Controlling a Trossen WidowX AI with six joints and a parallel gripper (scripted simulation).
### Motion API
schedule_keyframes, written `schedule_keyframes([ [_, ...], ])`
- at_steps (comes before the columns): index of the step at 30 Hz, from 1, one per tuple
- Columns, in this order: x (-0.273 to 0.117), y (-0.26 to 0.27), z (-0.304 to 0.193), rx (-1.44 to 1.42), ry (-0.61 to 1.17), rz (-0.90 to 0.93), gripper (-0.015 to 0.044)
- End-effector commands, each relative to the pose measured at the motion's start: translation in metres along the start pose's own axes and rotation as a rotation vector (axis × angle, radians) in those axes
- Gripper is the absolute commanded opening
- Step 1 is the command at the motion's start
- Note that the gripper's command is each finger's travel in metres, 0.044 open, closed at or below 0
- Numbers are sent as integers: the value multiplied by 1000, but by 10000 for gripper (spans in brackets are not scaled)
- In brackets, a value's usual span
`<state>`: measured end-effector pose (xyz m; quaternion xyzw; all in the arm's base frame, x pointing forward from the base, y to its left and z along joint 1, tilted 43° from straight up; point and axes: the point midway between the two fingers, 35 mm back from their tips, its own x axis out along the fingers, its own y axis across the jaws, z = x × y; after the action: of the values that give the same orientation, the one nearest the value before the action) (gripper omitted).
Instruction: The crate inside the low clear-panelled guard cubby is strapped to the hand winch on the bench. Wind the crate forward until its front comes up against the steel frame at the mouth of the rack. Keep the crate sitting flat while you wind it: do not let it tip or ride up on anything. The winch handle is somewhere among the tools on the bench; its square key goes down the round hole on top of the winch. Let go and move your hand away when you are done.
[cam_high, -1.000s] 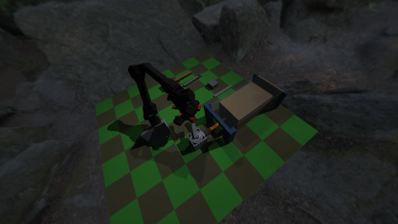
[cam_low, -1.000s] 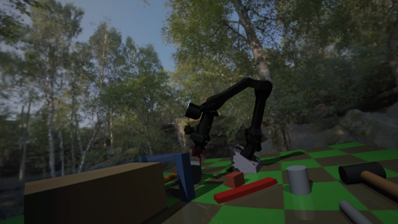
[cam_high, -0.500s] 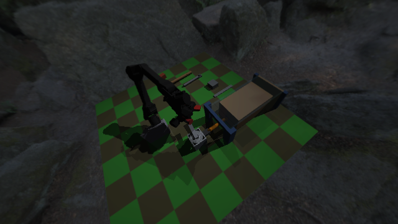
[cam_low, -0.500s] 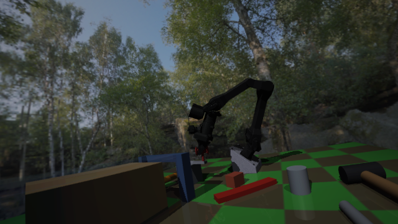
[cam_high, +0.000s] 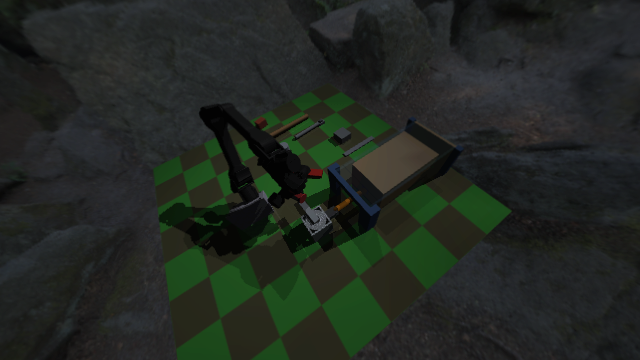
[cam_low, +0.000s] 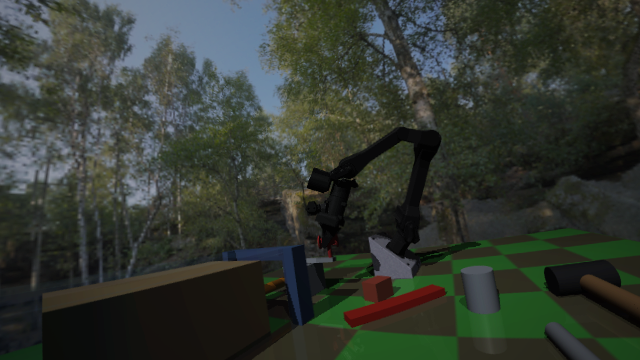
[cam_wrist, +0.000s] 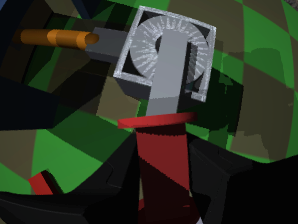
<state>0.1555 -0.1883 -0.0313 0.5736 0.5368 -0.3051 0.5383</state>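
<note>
Apparently, the black gripper pinches the stiff-looking red-gripped grey winch handle, best held by that grip, over the pale square winch, inward from the desk's near edge.

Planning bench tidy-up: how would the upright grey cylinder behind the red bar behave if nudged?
The upright grey cylinder probably slides or tips, being taller than wide. Once toppled, its round side would likely roll. Its smooth-looking surface suggests rigid, perhaps slippery.
</note>
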Motion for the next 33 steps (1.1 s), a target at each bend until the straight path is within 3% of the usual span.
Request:
schedule_keyframes([
  [1, 0, -18, -3, 23, 5, -40, 0],
  [33, 2, -64, 4, 23, 4, -43, 0],
])
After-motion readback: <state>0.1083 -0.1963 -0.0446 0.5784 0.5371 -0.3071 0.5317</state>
